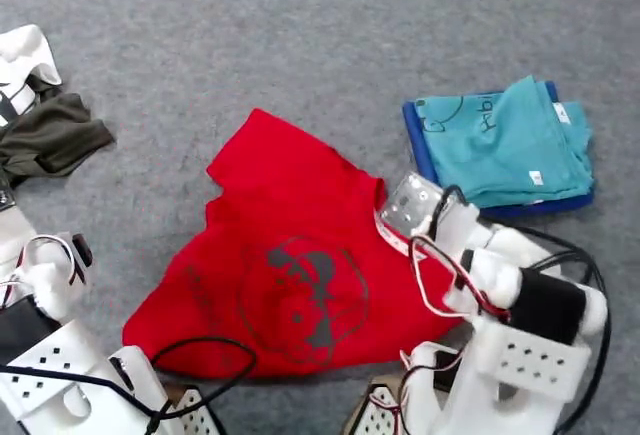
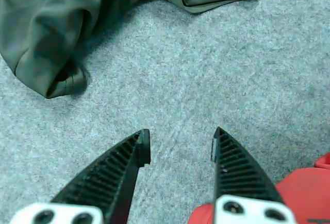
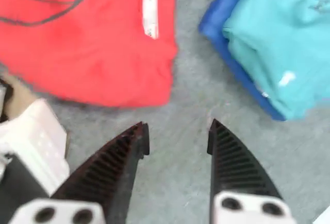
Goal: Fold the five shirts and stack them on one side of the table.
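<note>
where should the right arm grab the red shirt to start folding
Probably the edge of the red shirt by its collar label, coming from the teal shirt side: it lies flat on the table just ahead of the right gripper, fingers open.

1. Red shirt (image 1: 290,255), chest: a dark round print (image 1: 305,300), a figure set inside a ring. Any words in it are too small to make out.
2. Red shirt, collar: a white neck label (image 3: 150,7), a narrow strip. Its print is blurred and cannot be read.
3. Teal shirt (image 1: 520,145), folded: dark lettering (image 1: 487,118), a few letters running up the cloth, partly lost in a fold.
4. Teal shirt: two small white tags (image 1: 537,177), well apart. Nothing is legible on either.
</note>
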Controlling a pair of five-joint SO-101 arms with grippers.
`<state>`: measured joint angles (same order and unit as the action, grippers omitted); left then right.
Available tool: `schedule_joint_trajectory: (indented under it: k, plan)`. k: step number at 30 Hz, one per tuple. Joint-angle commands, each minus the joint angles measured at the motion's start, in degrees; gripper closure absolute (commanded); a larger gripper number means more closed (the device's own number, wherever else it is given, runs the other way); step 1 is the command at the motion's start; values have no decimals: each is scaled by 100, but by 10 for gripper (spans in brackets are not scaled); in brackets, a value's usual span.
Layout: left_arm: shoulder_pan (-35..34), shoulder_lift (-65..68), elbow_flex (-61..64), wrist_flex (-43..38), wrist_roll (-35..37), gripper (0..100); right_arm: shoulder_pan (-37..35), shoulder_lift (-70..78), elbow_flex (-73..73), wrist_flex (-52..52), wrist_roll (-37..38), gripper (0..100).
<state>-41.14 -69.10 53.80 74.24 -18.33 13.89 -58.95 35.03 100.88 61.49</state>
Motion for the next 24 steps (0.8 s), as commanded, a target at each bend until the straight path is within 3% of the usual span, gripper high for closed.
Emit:
schedule_joint_trajectory:
  k: [1, 7, 13, 19, 24]
  plan:
    - [70, 22, -18, -79, -53, 793, -576, 646, -523, -308, -818, 800]
    - [70, 22, 97, -70, -18, 795, -1965, 2712, -1393, -870, -1978, 800]
    - [105, 22, 149, -167, -9, 794, -2818, 4919, -2730, -1556, -2593, 801]
    - [607, 22, 976, -1231, 9, 797, -2932, 7231, -4479, -1987, -3103, 802]
    - [1389, 22, 1873, -2760, 624, 797, -3090, 8708, -6466, -1846, -3182, 802]
